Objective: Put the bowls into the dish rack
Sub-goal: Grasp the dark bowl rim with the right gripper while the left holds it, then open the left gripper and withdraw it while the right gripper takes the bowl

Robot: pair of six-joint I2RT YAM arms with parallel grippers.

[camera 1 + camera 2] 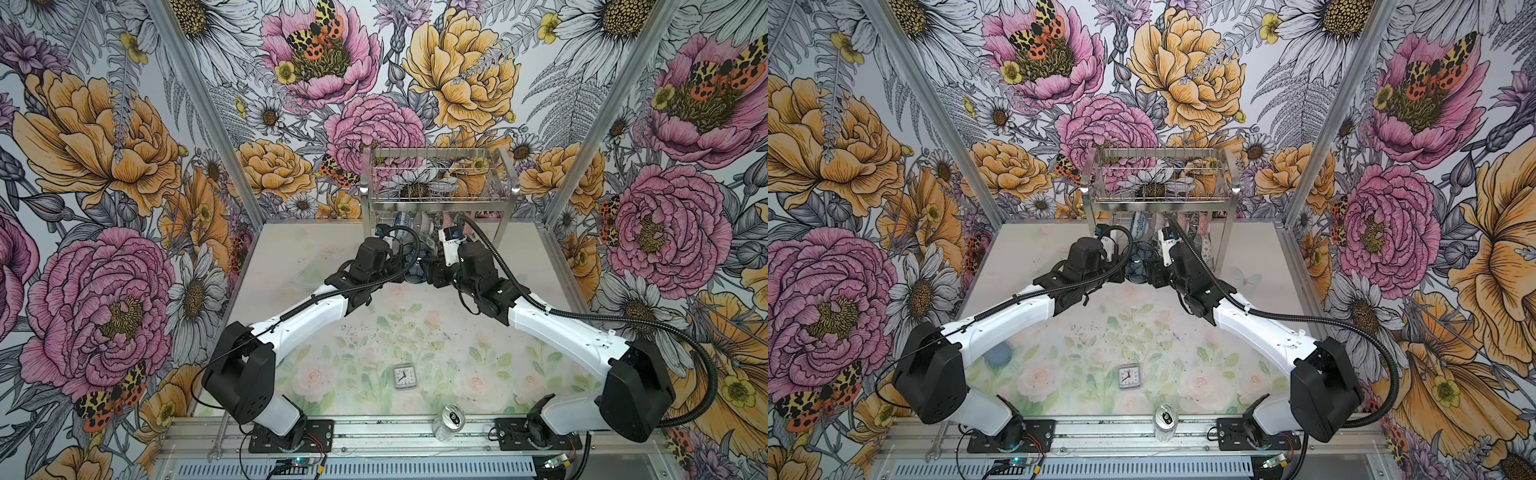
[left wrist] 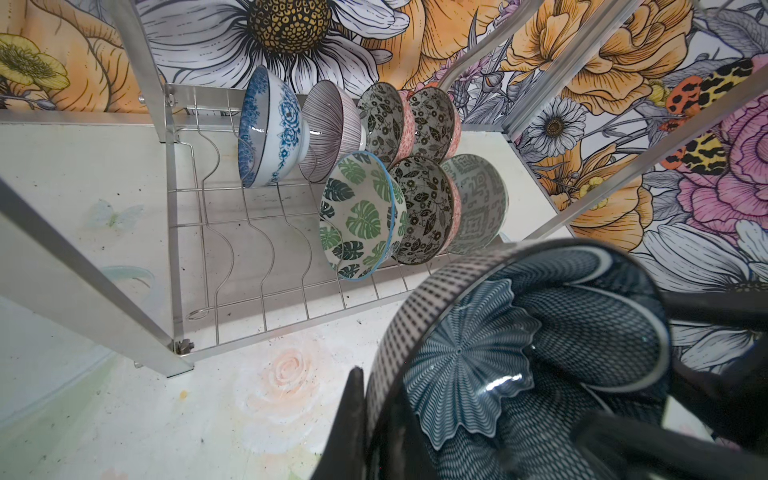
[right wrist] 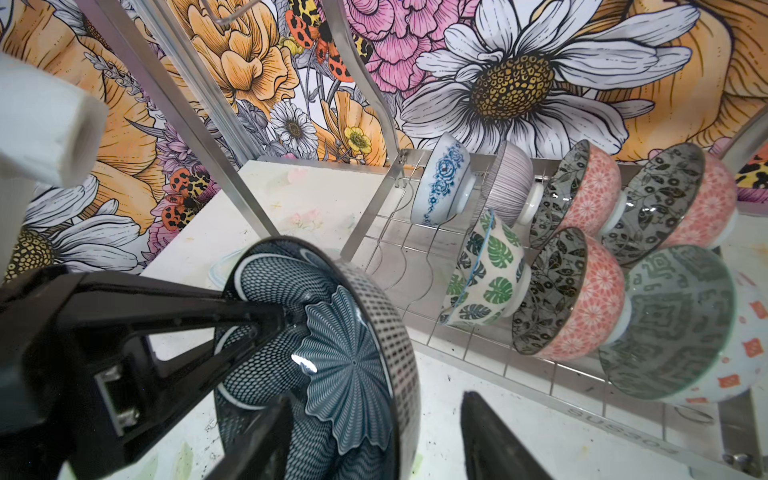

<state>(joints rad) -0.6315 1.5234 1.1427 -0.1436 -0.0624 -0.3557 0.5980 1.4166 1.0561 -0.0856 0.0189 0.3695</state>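
Your left gripper (image 3: pixel 259 326) clamps the dark blue bowl (image 3: pixel 345 353), your right gripper (image 3: pixel 376 401) gapes astride its rim; release early and it could fall.

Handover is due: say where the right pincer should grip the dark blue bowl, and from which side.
Grip the dark blue bowl by its thin rim wall, away from where the left pincer holds it, one finger inside, one outside. It is on edge with its mouth facing the right pincer, so coming from the open side looks best.
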